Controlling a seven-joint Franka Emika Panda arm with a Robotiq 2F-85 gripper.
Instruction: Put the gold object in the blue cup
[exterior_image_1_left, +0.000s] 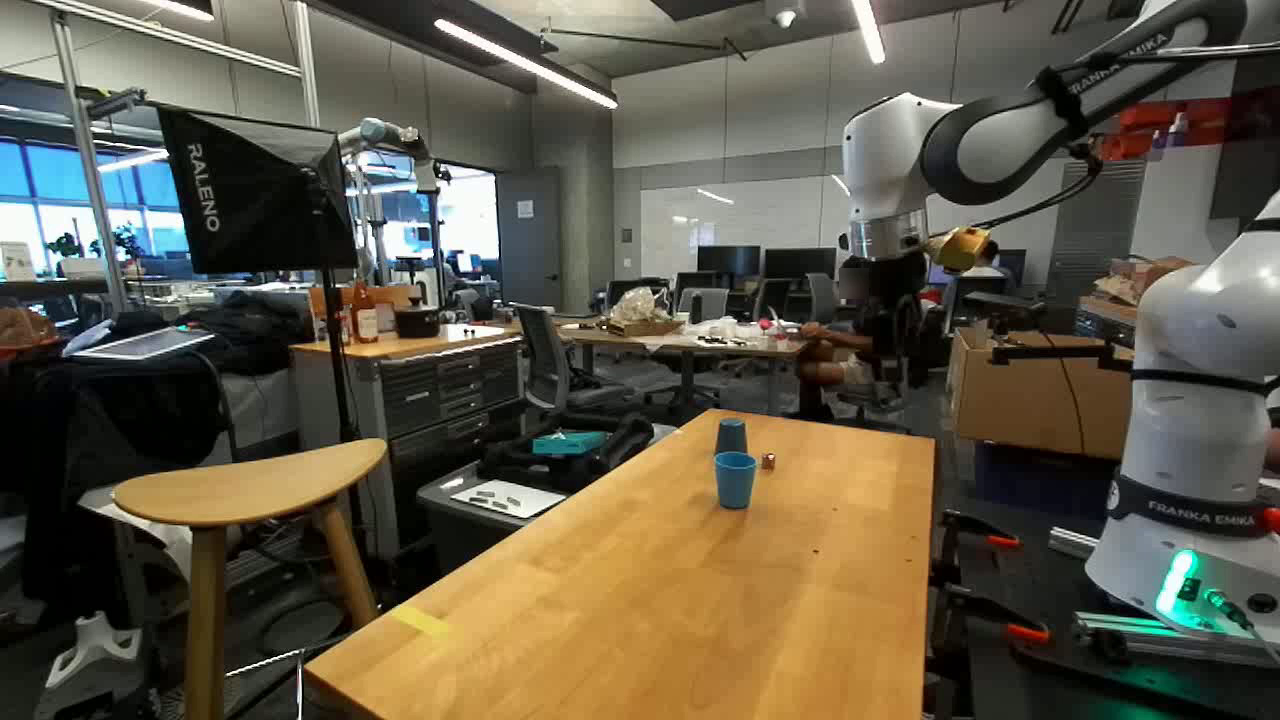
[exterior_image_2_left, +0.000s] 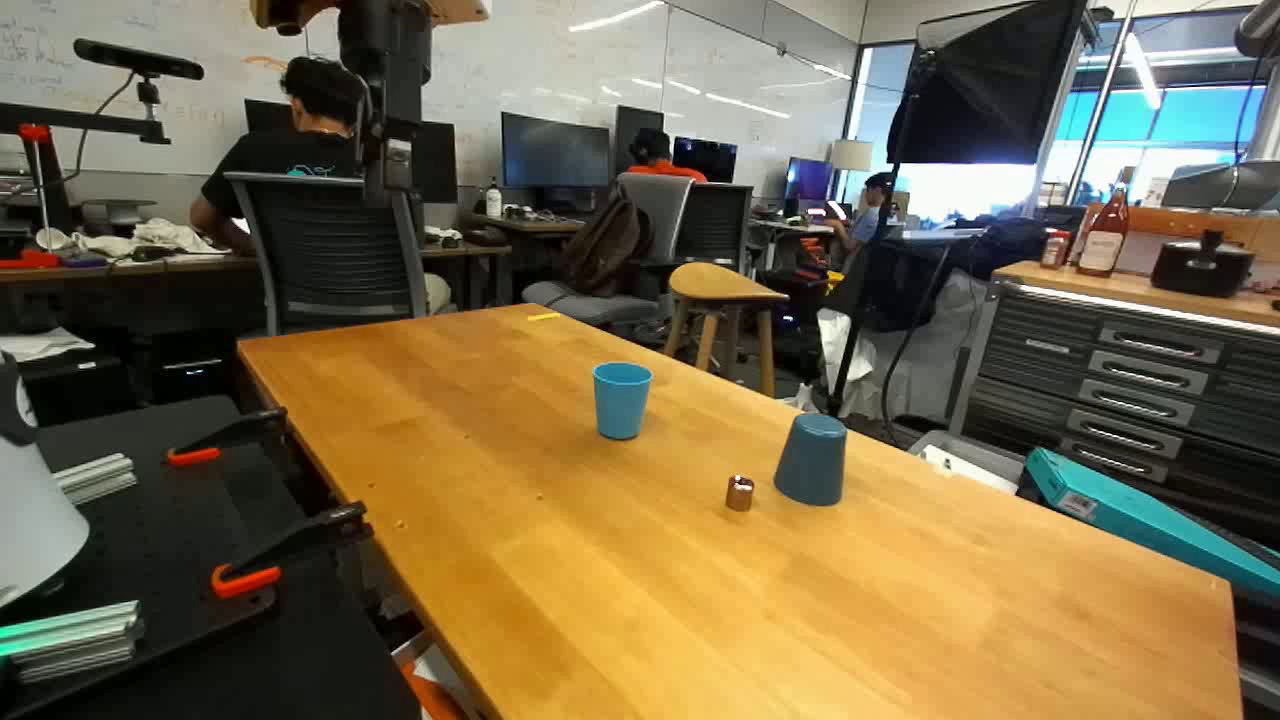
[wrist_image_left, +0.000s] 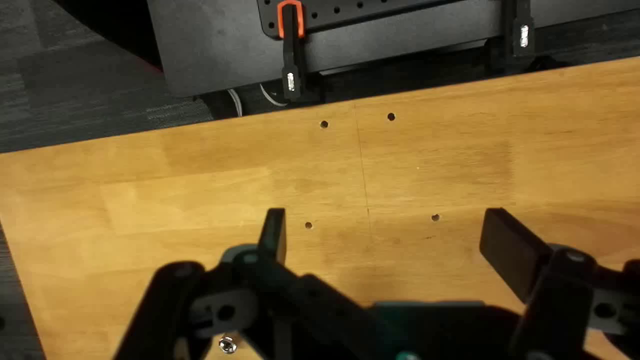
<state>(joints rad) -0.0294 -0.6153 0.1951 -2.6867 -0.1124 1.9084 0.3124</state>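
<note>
The gold object is a small shiny copper-gold cylinder, standing on the table in both exterior views (exterior_image_1_left: 768, 461) (exterior_image_2_left: 739, 492). It also shows at the bottom left of the wrist view (wrist_image_left: 227, 345), partly hidden by a finger. The blue cup, light blue and upright with its mouth up, stands near it in both exterior views (exterior_image_1_left: 735, 482) (exterior_image_2_left: 622, 402). It is out of view in the wrist view. My gripper (wrist_image_left: 387, 225) is open and empty, high above the table near its robot-side edge. It also shows in an exterior view (exterior_image_2_left: 388, 185). Both objects are apart from it.
A darker grey-blue cup stands upside down beside the gold object in both exterior views (exterior_image_1_left: 731, 437) (exterior_image_2_left: 811, 462). All three stand on the long wooden table (exterior_image_2_left: 560, 620). Clamps (exterior_image_2_left: 245, 580) line the robot-side edge. A wooden stool (exterior_image_1_left: 250, 485) stands beyond the table.
</note>
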